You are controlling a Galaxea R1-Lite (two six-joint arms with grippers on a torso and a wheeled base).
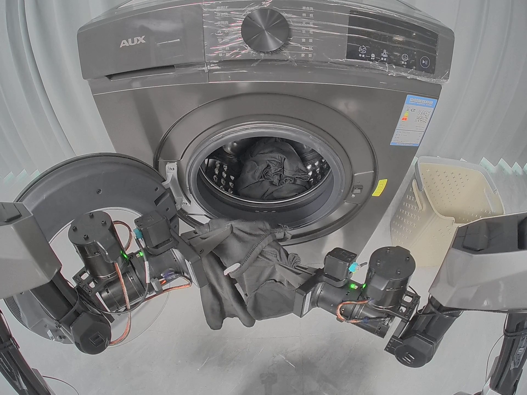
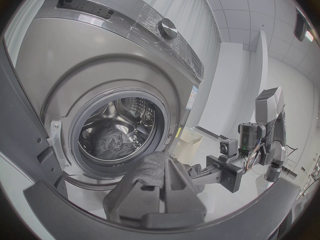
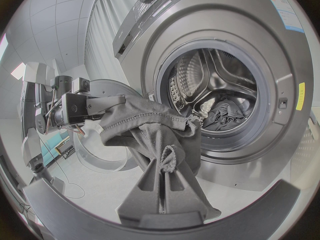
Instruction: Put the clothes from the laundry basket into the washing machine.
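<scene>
Above the grey floor (image 1: 230,357), in front of the washing machine (image 1: 263,111), we see the left gripper (image 2: 162,170) and right gripper (image 3: 164,170) both closed on one dark garment (image 1: 247,270).

Head view: high, tilted forward and down, square-on to washing machine (image 1: 263,111) front, close in. Left wrist view: low, beside open door (image 1: 82,187), angled across drum mouth (image 2: 116,130) toward laundry basket (image 2: 188,139). Right wrist view: low, opposite side, angled up into drum mouth. Shared by all three: drum mouth, dark garment (image 1: 247,264) stretched before it.
</scene>
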